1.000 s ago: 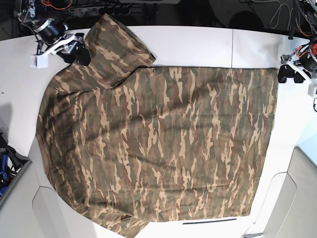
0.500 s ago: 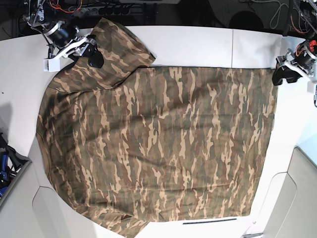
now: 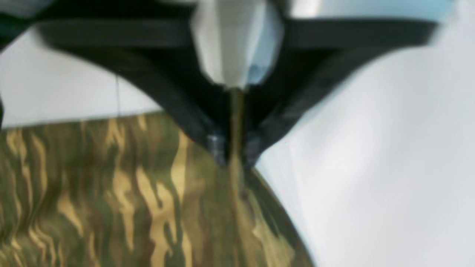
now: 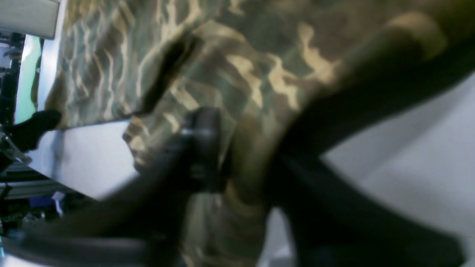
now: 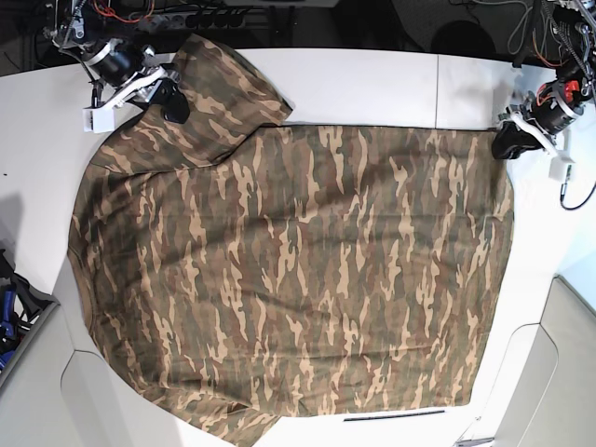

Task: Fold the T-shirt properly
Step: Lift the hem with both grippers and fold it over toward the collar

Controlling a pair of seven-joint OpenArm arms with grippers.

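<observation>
The camouflage T-shirt (image 5: 298,270) lies spread flat across the white table (image 5: 372,84), the left gripper (image 3: 232,157) pinching its hem corner and the right gripper (image 4: 222,155) clamped on sleeve cloth at the opposite far corner, apparently so both can lift that long edge for a fold.
</observation>
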